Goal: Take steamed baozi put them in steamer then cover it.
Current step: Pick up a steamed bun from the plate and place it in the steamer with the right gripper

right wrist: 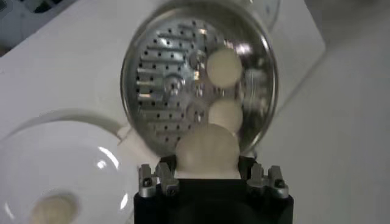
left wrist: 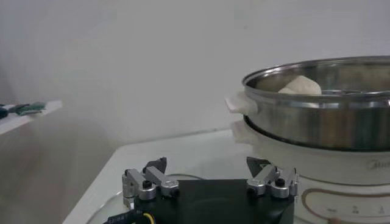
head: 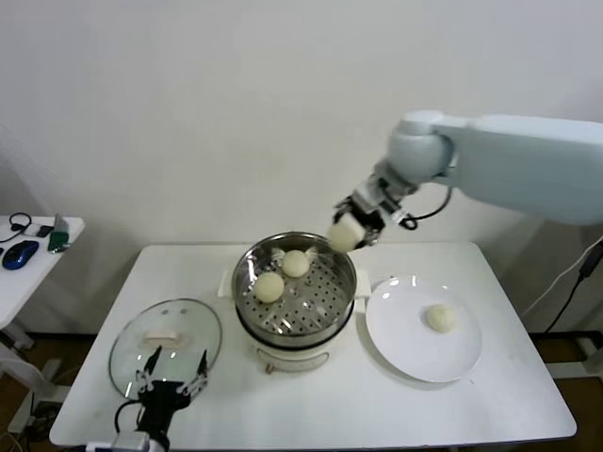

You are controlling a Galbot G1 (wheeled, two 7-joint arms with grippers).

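Note:
The steel steamer [head: 247,273] stands mid-table on its white base, with two baozi [head: 269,286] [head: 296,264] on its perforated tray. My right gripper [head: 345,234] hangs above the steamer's far right rim, shut on a third baozi [right wrist: 207,151]. In the right wrist view that bun fills the jaws, and the steamer [right wrist: 146,73] with its two buns [right wrist: 223,66] lies below. One more baozi [head: 440,317] rests on the white plate [head: 405,348]. The glass cover [head: 132,353] lies flat at the left. My left gripper [head: 171,373] is parked open at the cover's near edge.
A side table [head: 19,273] at the far left holds a blue mouse [head: 19,253] and small items. The wall runs close behind the table. The left wrist view shows the steamer's side [left wrist: 323,122] and a bun top [left wrist: 300,86] over its rim.

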